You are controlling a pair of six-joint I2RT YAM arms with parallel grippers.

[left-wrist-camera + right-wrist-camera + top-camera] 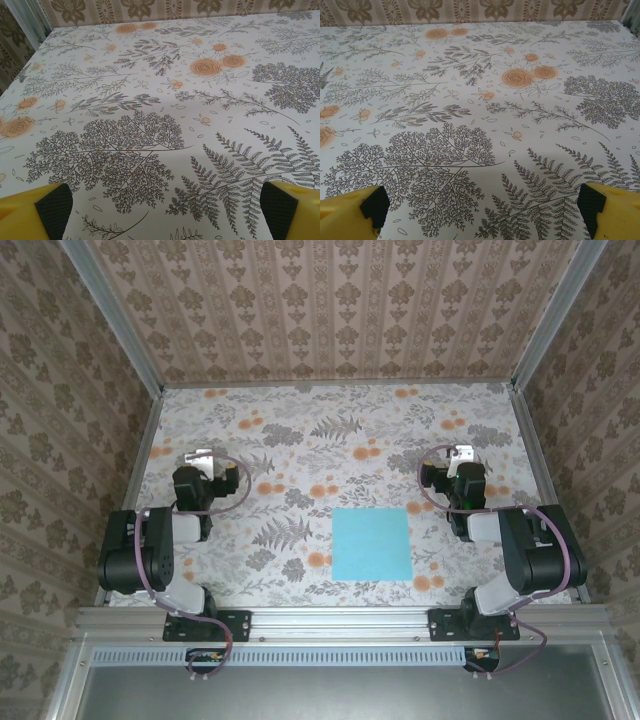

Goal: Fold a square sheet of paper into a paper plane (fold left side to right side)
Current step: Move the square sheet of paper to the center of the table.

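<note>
No legible text, label, brand, number or sign. Square sheet of paper (371, 543) plain cyan-blue, unmarked. Surface (300, 430) printed with ferns and orange flowers, no lettering. Left arm base (222, 622) perhaps bearing some mark, too small to read from above.

The tabletop's (330, 430) middle is lying open (the square sheet of paper (371, 543) is sitting flat on it); walls (330, 310) are closing 3 sides.
</note>
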